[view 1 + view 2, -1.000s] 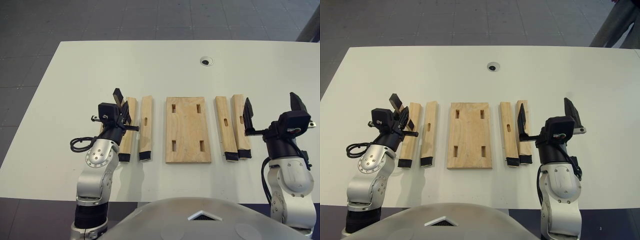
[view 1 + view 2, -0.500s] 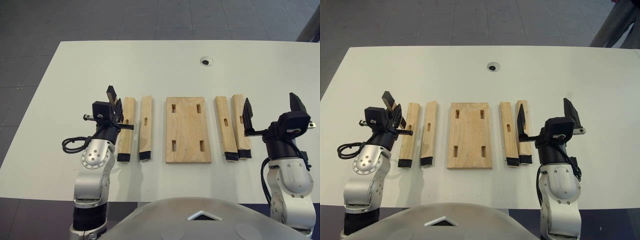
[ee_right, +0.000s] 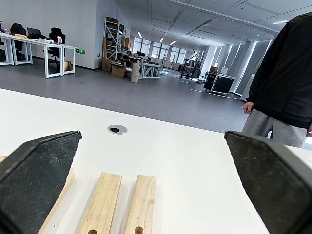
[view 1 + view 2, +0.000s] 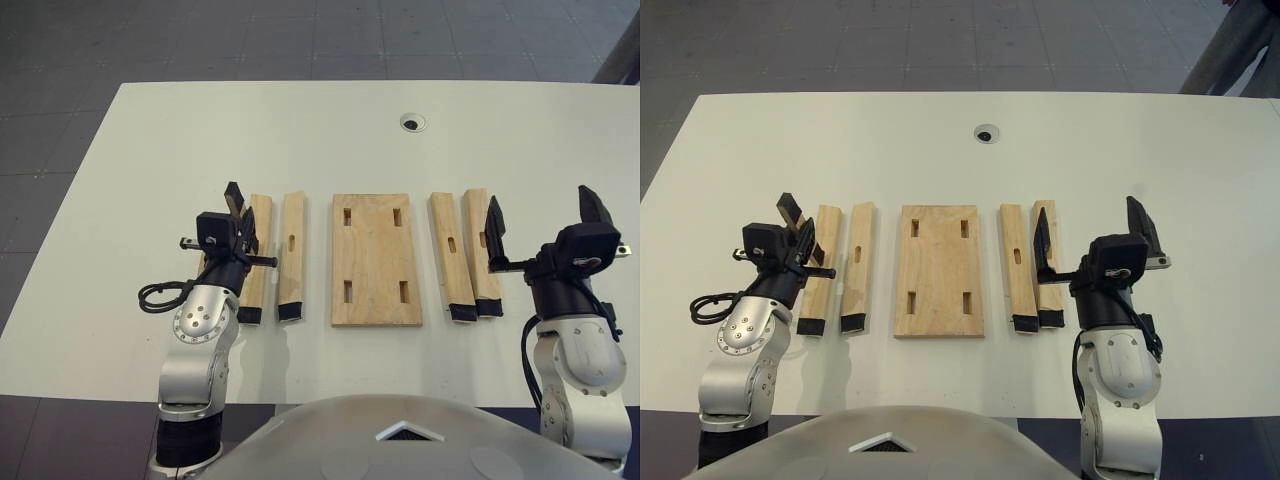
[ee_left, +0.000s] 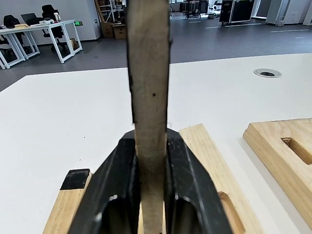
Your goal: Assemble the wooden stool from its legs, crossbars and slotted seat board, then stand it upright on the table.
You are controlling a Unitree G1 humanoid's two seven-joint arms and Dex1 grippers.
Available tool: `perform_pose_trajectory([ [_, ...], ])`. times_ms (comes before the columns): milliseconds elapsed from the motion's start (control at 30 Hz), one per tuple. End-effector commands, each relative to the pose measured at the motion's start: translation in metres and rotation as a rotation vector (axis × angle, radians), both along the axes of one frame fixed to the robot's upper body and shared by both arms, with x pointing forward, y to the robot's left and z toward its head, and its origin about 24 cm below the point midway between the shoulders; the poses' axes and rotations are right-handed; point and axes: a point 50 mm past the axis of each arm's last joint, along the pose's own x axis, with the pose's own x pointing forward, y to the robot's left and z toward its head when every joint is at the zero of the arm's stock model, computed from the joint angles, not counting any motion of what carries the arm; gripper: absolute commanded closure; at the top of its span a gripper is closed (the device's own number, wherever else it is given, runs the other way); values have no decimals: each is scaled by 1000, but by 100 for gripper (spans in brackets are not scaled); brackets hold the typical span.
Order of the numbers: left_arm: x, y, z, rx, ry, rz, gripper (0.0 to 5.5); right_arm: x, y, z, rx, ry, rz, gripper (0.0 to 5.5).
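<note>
**Left gripper clamps a crossbar**

We see the left gripper closed on a crossbar (a slim wooden strip), above the left legs. The right gripper gapes wide and empty, just right of the right legs. The seat board lies flat between the pairs.

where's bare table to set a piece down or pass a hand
Bare table: the far band between the wood row and far edge, around the cable hole. Also the near strip in front of the seat board, and the side left of the left claw. Crowded: slim gaps beside the left legs and right legs, with the right claw close by.
</note>
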Motion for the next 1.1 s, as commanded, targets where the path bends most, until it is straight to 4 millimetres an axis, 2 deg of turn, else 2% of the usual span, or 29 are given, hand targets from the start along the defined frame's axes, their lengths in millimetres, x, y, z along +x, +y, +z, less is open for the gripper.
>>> perform_pose_trajectory([
  [33,0,2,-2,16,5,5,508,0,2,3,3,-14,4,0],
  [300,1,5,-10,49,-1,26,508,-2,2,4,4,-21,6,0],
  [467,2,3,-8,27,-20,19,508,-2,3,4,3,-22,8,0],
  [600,3,2,-15,-6,-10,28,508,-1,3,3,4,-21,11,0],
  [900,-21,-15,-43,-6,67,66,508,-2,4,5,6,-26,15,0],
  [1100,-35,-11,-61,40,142,52,508,-3,5,7,9,-32,15,0],
])
